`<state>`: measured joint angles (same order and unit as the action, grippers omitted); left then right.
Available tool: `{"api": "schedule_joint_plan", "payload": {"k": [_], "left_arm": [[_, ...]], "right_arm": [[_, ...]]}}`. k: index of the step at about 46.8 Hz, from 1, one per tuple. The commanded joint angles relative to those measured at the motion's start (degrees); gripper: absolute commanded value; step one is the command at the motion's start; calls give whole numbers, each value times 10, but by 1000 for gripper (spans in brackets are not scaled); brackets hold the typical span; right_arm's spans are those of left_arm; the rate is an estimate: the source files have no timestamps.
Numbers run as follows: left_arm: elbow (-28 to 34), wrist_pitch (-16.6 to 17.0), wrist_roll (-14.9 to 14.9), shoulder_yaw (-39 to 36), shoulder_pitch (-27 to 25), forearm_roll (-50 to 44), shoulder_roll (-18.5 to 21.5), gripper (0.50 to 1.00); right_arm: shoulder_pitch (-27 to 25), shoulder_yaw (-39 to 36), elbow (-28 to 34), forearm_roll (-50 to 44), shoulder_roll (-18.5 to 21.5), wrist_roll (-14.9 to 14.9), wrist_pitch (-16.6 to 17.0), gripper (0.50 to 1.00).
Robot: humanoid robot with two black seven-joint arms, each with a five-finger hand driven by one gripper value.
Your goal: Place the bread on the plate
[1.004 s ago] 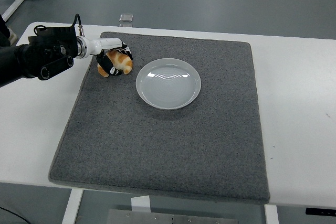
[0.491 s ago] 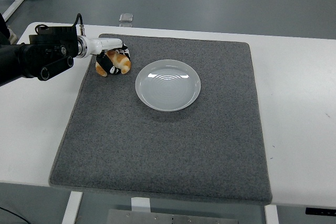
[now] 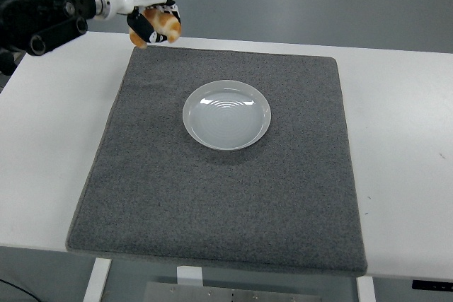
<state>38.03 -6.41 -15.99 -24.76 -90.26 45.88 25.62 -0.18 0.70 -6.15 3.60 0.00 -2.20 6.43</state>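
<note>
Left hand [image 3: 152, 25] closed around the bread [image 3: 164, 25], holding it raised in the air over the far left corner of the grey mat [image 3: 212, 203]; black fingers [image 3: 141, 27] wrapped round the left side of the roll, golden crust showing on the right; right hand nowhere in view.

Going from near to far: near edge of the white table [image 3: 410, 175] running along the bottom; mat covering most of the tabletop, bare along its near edge; white plate [image 3: 226, 114] lying flat on the mat, a little towards the far side of its middle, with nothing on it; bread beyond and to the left of the plate, well apart from it, hanging clear of the mat.

Probably light and soft, crust a little springy, easily dented by a hard squeeze; hardly slippery, crumb-shedding at worst; best held gently across the middle with fingers on both sides, much as now. Judged step: carry to the right and towards the near edge, over the plate, then lower and let go; task not yet done.
</note>
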Motion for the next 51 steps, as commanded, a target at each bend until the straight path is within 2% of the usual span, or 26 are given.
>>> {"api": "schedule_joint_plan", "payload": {"k": [1,9,14,18,29,35,45,51], "left_arm": [[14,-7,0,-1,-40,0,22,500],[67,-16,-4,-1,-85,1,39,500],[97,-9,-14,1,-85,4,37,500],[116,-3,-35,16,-81,10,30,500],[123,15,-75,33,-73,18,-39,500],[122,22,-87,33,-47,52,-67,500],[117,64,-86,32,14,128,-101,500],[114,72,-84,32,48,143,-109,500]], "right_arm": [[0,0,0,0,0,-1,0,952],[0,0,0,0,0,-1,0,952],[0,0,0,0,0,0,0,952],[0,0,0,0,0,-1,0,952],[0,0,0,0,0,0,0,952],[0,0,0,0,0,0,1,952],[0,0,0,0,0,0,0,952],[0,0,0,0,0,0,0,954]]}}
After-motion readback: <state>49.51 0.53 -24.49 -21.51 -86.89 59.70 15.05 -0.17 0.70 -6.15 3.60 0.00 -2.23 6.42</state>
